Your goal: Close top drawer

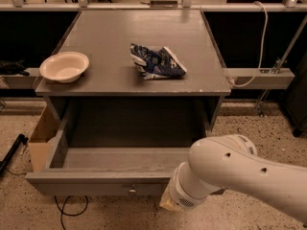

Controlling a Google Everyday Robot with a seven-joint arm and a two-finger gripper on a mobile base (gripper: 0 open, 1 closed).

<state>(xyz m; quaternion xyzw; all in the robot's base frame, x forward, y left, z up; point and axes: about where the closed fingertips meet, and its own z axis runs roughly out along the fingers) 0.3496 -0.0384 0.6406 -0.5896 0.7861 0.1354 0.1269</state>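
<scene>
Top drawer [96, 183] open; end effector [169, 204] at its front.

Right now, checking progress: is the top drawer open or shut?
Open. The top drawer is pulled far out, its inside showing; the claw is at its front, right of the knob.

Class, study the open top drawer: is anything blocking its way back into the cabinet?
Nothing visible does. The top drawer looks bare inside, and the opening behind it shows no obstacle. The bowl and bag lie on the cabinet top, outside its path. The gripper is low at its front, right of the knob.
</scene>
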